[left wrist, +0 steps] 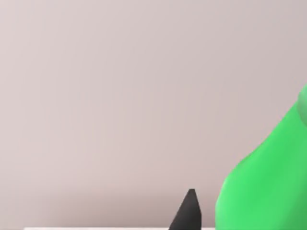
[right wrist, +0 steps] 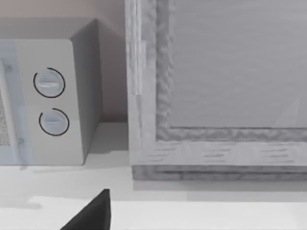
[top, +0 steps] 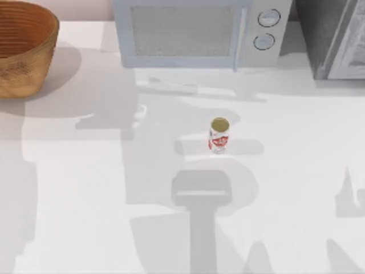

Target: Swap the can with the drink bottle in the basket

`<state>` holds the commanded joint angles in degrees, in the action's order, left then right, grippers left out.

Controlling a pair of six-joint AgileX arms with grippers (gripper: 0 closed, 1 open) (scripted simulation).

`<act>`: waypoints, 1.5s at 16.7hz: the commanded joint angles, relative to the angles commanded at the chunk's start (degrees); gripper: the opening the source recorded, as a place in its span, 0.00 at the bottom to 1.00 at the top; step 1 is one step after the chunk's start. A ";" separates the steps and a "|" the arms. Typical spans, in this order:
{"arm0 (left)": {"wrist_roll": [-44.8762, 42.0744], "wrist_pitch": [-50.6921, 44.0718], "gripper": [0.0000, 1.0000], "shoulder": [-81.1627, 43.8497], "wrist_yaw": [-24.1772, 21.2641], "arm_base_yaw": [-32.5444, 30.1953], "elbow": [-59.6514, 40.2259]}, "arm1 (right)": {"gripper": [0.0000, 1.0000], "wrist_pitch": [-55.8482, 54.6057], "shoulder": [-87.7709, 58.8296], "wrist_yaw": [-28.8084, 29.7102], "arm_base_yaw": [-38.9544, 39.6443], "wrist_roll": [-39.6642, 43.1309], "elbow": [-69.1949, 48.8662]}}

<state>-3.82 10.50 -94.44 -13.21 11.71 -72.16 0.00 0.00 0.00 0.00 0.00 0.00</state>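
1. Tabletop (top: 85,228) nearest the camera carries nothing but arm shadows.
2. Can (top: 219,135) stands upright just right of the tabletop's centre, well apart from everything else; nothing grips it.
3. Left tool (left wrist: 188,211) appears in the left wrist view as one dark fingertip, with a bright green rounded body (left wrist: 268,187) close beside it. I judge this to be the drink bottle, probably held, but I cannot tell whether the tool is pinching it.
4. Right tool (right wrist: 91,213) appears as one dark finger in the right wrist view, facing the microwave (top: 199,34) at 12 o'clock and a grey framed cabinet (top: 336,37) at 1 o'clock; whether spread or pressed together I cannot tell.
5. Basket (top: 40,51) sits at 10 o'clock, far from the can. The part of its ribbed inside that is visible holds nothing.
6. Progress, as I judge it: the bottle seems out of the basket, so setting it down and putting the can in the basket remain.
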 joint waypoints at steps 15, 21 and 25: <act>0.27 6.25 0.00 -10.55 1.08 -1.25 -4.26 | 1.00 0.00 0.00 0.00 0.00 0.00 0.00; 0.32 7.42 0.00 -12.26 1.34 -1.57 -4.93 | 1.00 0.00 0.00 0.00 0.00 0.00 0.00; 0.32 7.42 0.30 -12.26 1.34 -1.57 -4.93 | 1.00 0.00 0.00 0.00 0.00 0.00 0.00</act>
<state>-3.50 17.92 -106.71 -11.87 10.14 -77.09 0.00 0.00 0.00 0.00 0.00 0.00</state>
